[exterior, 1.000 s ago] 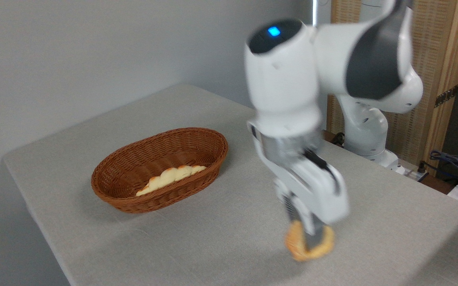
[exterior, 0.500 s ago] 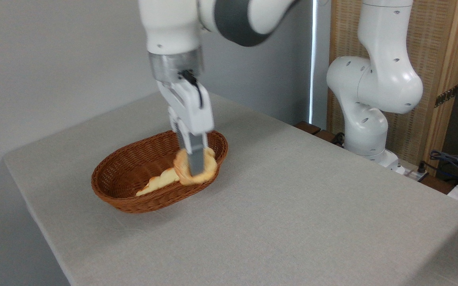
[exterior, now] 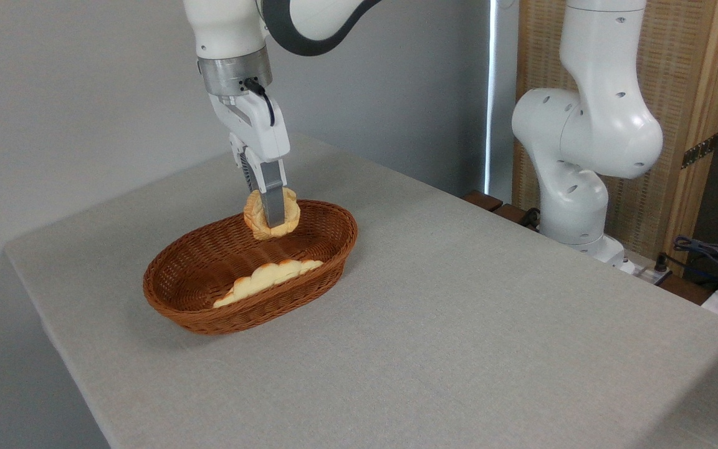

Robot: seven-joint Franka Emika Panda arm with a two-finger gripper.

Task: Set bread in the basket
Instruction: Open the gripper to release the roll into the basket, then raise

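Gripper (exterior: 270, 215) pointing straight down over the far end of the basket (exterior: 175, 297), pinching the bun (exterior: 253, 219). Near finger (exterior: 273, 202) lying flat across the front of the bun, far finger hidden behind it, so grip seen from one side only. Bun held on edge between them (tilted, lumpy face toward the camera), bulging out left, right and below the near finger. Hanging in the air above the basket's inner floor, probably clear of the far rim, though overlapping it in this view. Loaf (exterior: 268, 278) lying along the near wall inside the basket, apart from the bun. Basket resting on the table (exterior: 459, 324).
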